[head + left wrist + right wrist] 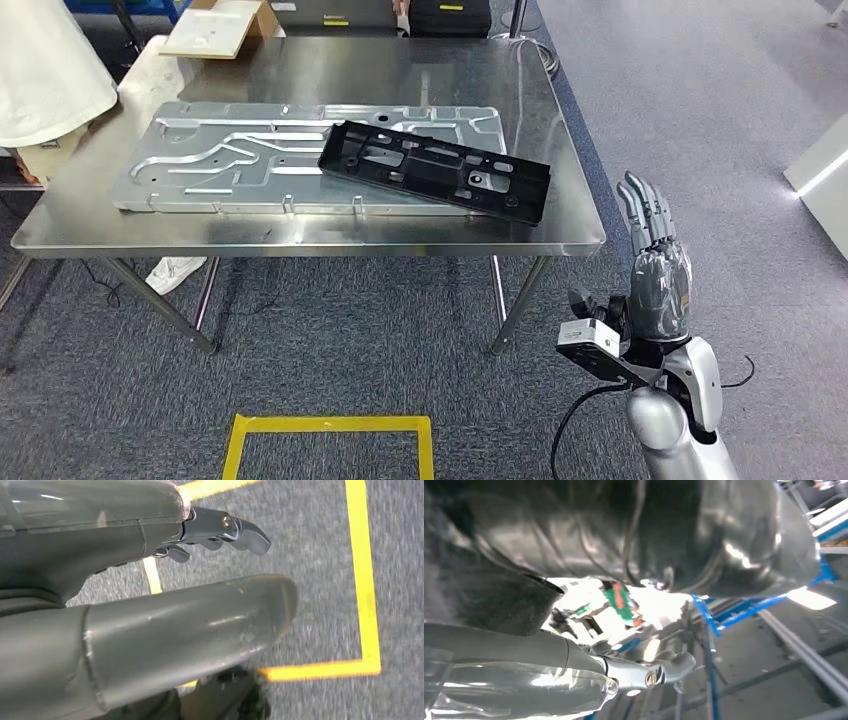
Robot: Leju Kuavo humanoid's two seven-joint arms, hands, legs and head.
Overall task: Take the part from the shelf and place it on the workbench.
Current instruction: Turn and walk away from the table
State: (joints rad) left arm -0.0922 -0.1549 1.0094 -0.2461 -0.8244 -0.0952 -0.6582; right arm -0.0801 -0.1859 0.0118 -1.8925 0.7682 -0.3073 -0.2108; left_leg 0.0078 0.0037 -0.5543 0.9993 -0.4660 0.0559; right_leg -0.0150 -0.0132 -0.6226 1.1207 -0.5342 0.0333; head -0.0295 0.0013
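Right hand (660,275) is raised off the workbench's (560,225) near right corner, higher than the top, fingers straight and apart, nothing in it. Left hand (150,605) is low over grey carpet and yellow floor tape (367,580); fingers stretched out, thumb alongside, holding nothing.

Black part (435,170) lies on the workbench, towards its right half, resting aslant across the big silver plate (230,160), its right end reaching past that plate's edge. So placing looks done, as I judge it.

Risks from here:
- Right arm is near the table corner; a swing inward could clip the edge or a leg and jolt the top.
- The part sits on smooth metal w/ one end overhanging the plate, so a knock could make it slide or tip off the plate onto the bare top.
- Right wrist view is glare-heavy and blurred; blue frame rails there are prob. a rack, can't tell how close.

Materials:
- Part: matt black, flat, long rectangular tray shape w/ raised rim, cut-outs and holes; looks like stiff plastic.
- Plate: bright aluminium-like sheet w/ pressed channels.
- Workbench: brushed steel, reflective, angled legs.
- Floor: short-pile carpet.
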